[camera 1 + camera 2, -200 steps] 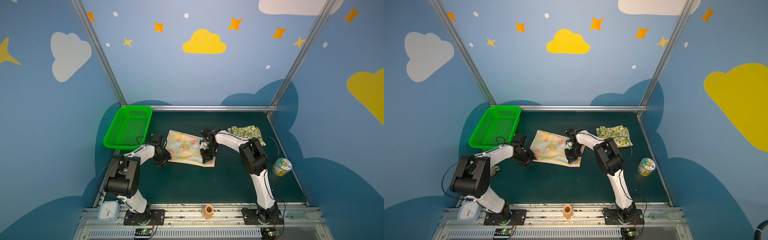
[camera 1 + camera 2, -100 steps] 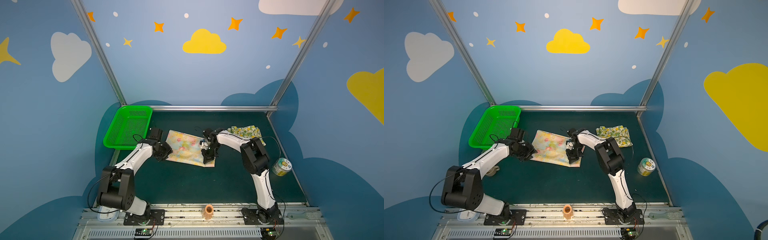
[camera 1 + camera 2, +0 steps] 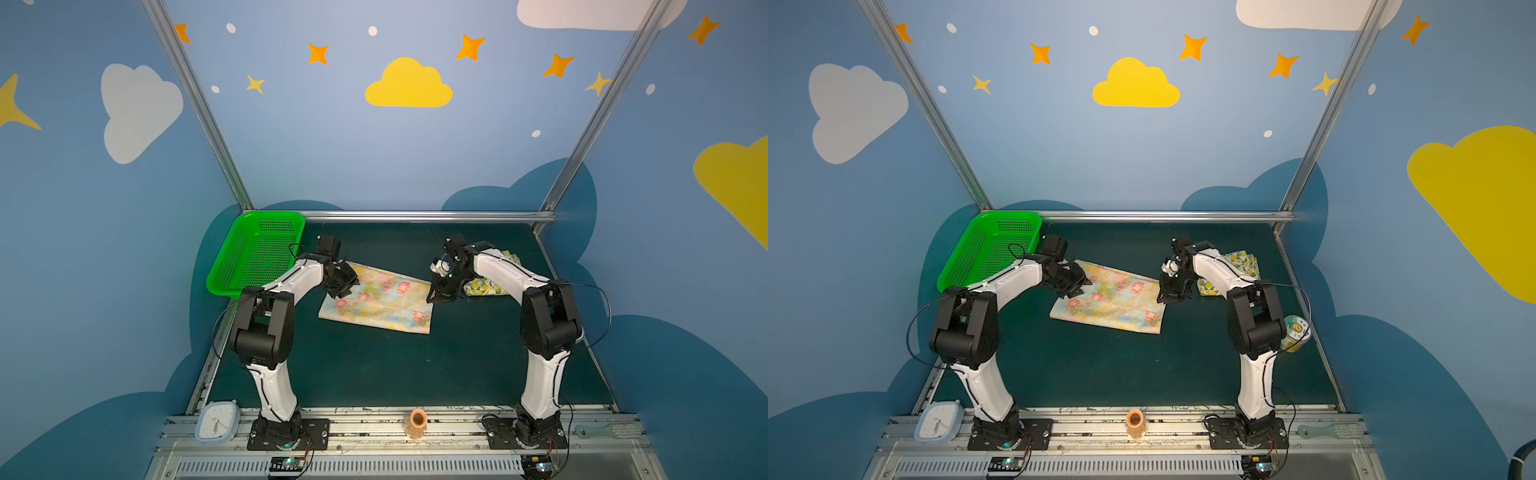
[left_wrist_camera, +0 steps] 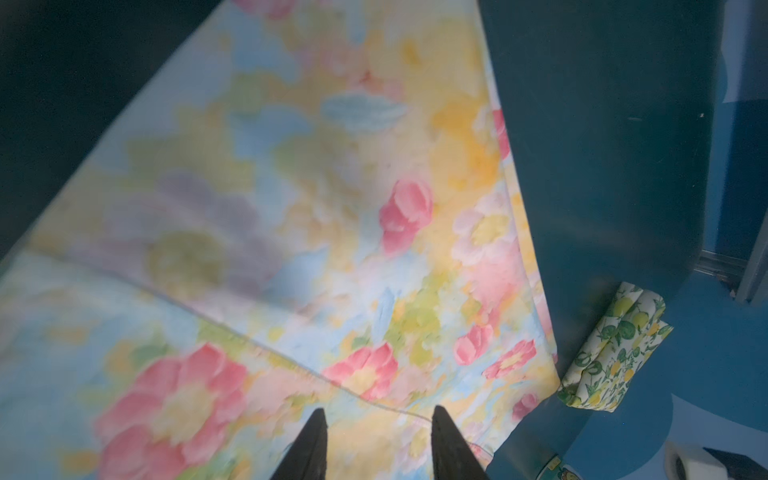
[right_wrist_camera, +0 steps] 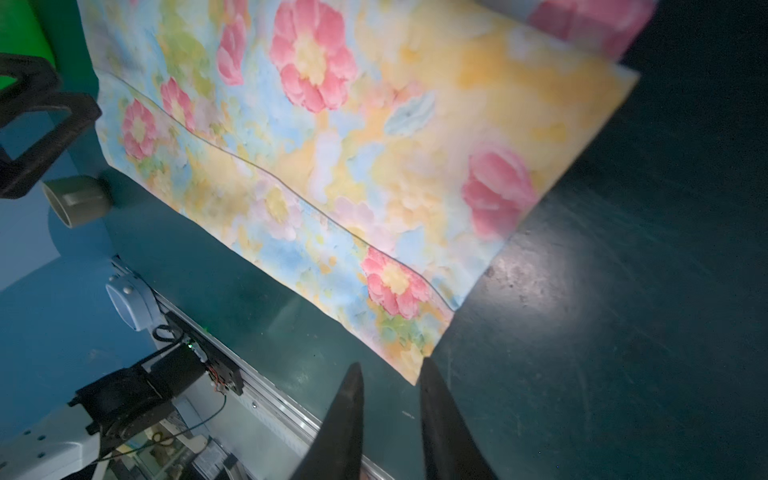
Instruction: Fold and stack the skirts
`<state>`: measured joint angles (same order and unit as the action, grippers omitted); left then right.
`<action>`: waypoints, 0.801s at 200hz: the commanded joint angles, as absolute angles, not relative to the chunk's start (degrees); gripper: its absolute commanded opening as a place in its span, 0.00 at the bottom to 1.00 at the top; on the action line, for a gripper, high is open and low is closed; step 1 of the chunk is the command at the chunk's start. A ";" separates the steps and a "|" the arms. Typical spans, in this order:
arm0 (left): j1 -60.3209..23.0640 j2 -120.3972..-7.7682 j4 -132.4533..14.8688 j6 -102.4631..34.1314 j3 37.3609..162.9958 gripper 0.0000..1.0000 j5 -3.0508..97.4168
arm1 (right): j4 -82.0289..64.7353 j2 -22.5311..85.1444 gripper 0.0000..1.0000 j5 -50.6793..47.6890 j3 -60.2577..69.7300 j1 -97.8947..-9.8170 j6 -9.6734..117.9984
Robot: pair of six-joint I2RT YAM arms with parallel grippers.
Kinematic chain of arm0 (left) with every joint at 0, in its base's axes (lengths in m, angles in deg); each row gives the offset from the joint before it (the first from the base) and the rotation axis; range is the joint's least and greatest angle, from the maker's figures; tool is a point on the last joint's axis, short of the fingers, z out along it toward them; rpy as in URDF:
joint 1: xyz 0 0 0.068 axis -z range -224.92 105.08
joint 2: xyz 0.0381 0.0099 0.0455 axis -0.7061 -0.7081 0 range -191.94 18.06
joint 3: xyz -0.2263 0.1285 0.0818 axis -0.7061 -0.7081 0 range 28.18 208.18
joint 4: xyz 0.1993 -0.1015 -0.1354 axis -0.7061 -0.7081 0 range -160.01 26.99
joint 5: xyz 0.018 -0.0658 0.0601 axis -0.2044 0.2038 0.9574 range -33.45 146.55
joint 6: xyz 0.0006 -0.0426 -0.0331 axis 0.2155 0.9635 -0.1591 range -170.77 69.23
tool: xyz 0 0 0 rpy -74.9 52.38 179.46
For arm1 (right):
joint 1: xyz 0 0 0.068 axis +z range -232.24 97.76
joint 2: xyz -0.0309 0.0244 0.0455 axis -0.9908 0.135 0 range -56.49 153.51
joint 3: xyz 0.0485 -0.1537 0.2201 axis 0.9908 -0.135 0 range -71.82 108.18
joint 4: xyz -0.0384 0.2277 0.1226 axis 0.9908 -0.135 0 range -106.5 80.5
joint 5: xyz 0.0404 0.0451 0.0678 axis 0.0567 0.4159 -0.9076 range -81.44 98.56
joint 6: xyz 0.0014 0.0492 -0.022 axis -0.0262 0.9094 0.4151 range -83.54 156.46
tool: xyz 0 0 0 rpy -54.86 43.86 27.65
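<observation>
the dark green mat (image 3: 374,374) fills the floor of my work cell. the green basket (image 3: 257,266) stands at its far left corner, open side up.

the flowered skirt (image 3: 382,303) lies flat across the middle of the mat in both top views, pale yellow with pink blooms and blue-green blotches. one layer is folded over another, and a thin edge line runs along its length.

the lemon skirt (image 3: 486,286) sits at the far right as a small folded bundle, partly hidden behind my right arm. a strip of bare mat lies between the two skirts, so neither is on the other.

my left gripper (image 4: 379,419) is over the flowered skirt's left end. its fingers are spread with flat cloth showing in the gap, and nothing is pinched. i cannot tell whether the tips touch the cloth.

my right gripper (image 5: 390,374) is at the skirt's right edge. its fingers are a little apart, with only bare mat showing between them, and a cloth corner lies just beyond one tip.

a pale blue clock (image 3: 218,426) lies by my left base, and a small orange cup (image 3: 417,422) stands on the front rail.
</observation>
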<state>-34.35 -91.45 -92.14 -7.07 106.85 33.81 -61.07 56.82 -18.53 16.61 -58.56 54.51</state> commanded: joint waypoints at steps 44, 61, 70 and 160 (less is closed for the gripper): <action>-34.91 -101.97 -93.60 -9.33 120.06 0.42 31.83 | -56.17 61.38 0.27 -20.20 17.27 -62.67 57.95; -35.23 -103.81 -93.29 -9.05 121.28 0.42 31.68 | -56.47 64.01 0.27 -20.18 19.69 -63.15 57.92; -35.50 -104.47 -93.06 -8.80 121.56 0.42 31.47 | -56.52 65.41 0.27 -20.03 21.17 -63.32 57.92; -37.54 -105.98 -91.14 -7.39 122.52 0.45 29.95 | -58.54 73.41 0.12 -17.91 31.61 -63.78 57.33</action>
<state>-37.39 -105.51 -91.52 -7.46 121.15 30.80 -57.31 72.82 -18.97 29.61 -63.45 57.39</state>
